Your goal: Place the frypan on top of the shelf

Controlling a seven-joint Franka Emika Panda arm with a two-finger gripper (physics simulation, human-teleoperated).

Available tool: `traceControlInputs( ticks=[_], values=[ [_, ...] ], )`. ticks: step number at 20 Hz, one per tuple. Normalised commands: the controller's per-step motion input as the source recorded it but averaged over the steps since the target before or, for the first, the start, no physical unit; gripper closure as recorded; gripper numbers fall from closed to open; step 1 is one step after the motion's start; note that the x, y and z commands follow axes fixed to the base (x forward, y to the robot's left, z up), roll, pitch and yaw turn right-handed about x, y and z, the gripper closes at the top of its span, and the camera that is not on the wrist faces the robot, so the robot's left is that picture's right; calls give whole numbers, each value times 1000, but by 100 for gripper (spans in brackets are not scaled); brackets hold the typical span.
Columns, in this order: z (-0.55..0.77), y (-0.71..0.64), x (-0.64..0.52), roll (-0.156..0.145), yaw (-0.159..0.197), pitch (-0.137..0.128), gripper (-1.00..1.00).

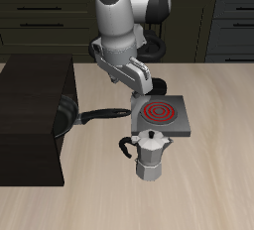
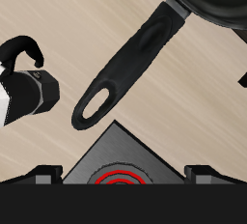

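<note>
Dark drawer cabinets (image 1: 60, 21) are seen behind a pale wood-grain bench (image 1: 213, 145), on which the shelf (image 1: 30, 120), with the frypan (image 1: 67, 117) beside it, a stove plate (image 1: 159, 115) and a moka pot (image 1: 150, 157) are set; the gripper is open.

One camera looks from the front and above, taking in the arm, the bench (image 1: 213, 165), the shelf (image 1: 30, 115), the frypan (image 1: 69, 115), the stove plate (image 1: 159, 113) and the moka pot (image 1: 149, 155). The other rides on the wrist and looks almost straight down from close range at the bench (image 2: 58, 6). Both views share the frypan (image 2: 145, 49) with its long handle, the stove plate (image 2: 116, 165) and the moka pot (image 2: 27, 88), shown turned half round against the overview.
</note>
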Motion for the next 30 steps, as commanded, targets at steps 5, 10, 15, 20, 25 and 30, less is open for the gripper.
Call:
traceControlInputs(
  ticks=[5, 10, 15, 20, 25, 30],
  values=[
    [-86, 111, 18, 18, -46, -6, -100],
    [-32, 8, 28, 13, -40, -21, -100],
    [-49, -43, 70, -7, -26, -13, -100],
    [-86, 22, 103, 3, -17, -3, -100],
    [-138, -37, 119, -10, -38, 12, -100],
    [-171, -62, 99, 5, -45, 8, -100]
  ],
)
